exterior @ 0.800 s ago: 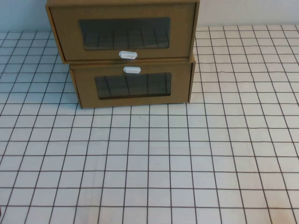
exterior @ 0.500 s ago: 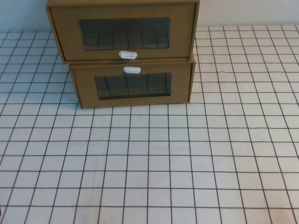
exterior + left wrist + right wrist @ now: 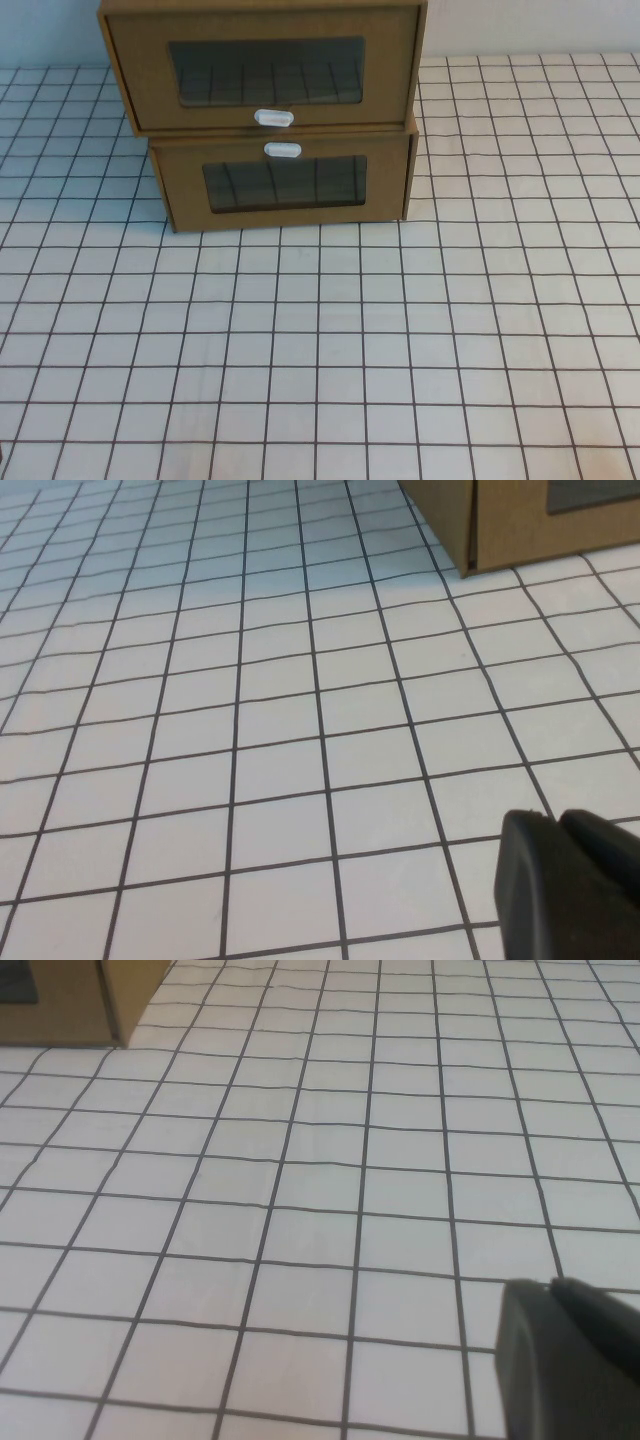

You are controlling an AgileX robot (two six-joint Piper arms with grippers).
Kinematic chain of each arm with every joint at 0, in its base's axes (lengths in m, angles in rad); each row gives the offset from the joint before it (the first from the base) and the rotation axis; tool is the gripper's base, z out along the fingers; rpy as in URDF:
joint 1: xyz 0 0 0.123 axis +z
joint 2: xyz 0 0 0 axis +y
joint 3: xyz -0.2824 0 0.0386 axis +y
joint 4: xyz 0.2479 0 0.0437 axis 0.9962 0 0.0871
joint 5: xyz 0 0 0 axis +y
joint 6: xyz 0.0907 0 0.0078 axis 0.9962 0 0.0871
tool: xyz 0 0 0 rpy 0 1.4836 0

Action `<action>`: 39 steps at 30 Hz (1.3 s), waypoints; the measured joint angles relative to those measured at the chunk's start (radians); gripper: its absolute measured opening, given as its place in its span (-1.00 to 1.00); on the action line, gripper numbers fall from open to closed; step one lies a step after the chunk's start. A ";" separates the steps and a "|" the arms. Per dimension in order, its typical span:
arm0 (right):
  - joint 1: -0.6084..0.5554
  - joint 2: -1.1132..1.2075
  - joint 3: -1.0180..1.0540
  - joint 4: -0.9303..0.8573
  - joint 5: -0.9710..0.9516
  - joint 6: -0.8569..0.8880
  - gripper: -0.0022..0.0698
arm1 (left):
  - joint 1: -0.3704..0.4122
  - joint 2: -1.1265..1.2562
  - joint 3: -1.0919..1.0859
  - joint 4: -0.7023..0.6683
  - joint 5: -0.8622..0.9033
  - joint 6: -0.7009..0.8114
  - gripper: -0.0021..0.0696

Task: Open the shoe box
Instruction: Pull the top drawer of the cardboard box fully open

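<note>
Both claws hang back at your edge; the boxes are well across the table.

Watch the handles. The top handle and bottom handle sit just above one another, so a slightly off approach could hook the wrong one. The top box only rests on the bottom box, so a hard tug on either may drag or tip the stack instead of opening the front. Your left claw and right claw are both pressed together and hold nothing, so you'd need to spread one before it can take a handle. The stack stands at the far side, left of centre, well apart from both claws. Each wrist view catches only a corner of the bottom box, and neither claw shows in the high view.
</note>
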 joint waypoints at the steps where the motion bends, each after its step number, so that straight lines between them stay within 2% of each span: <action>1: 0.000 0.000 0.000 0.000 0.000 0.000 -0.98 | 0.000 0.000 0.000 0.000 0.000 0.000 -0.95; 14: 0.000 0.000 0.000 0.000 0.000 0.000 -0.98 | 0.000 0.000 0.000 -0.014 -0.011 -0.010 -0.95; 17: 0.000 0.000 0.000 0.000 0.000 0.000 -0.98 | 0.000 0.000 0.000 -0.100 -0.053 -0.057 -0.95; 21: 0.000 0.000 0.000 0.000 0.000 0.000 -0.98 | 0.000 0.000 0.000 -0.312 -0.153 -0.150 -0.95; 25: 0.000 0.000 0.000 0.000 0.000 0.000 -0.98 | 0.000 0.000 0.000 -0.518 -0.235 -0.182 -0.95; 34: 0.000 0.000 0.000 0.000 0.000 0.000 -0.98 | 0.000 0.000 0.000 -0.577 -0.284 -0.184 -0.95; 39: 0.000 0.000 0.000 0.000 0.000 0.000 -0.98 | 0.000 0.058 -0.101 -0.570 -0.127 -0.158 -0.95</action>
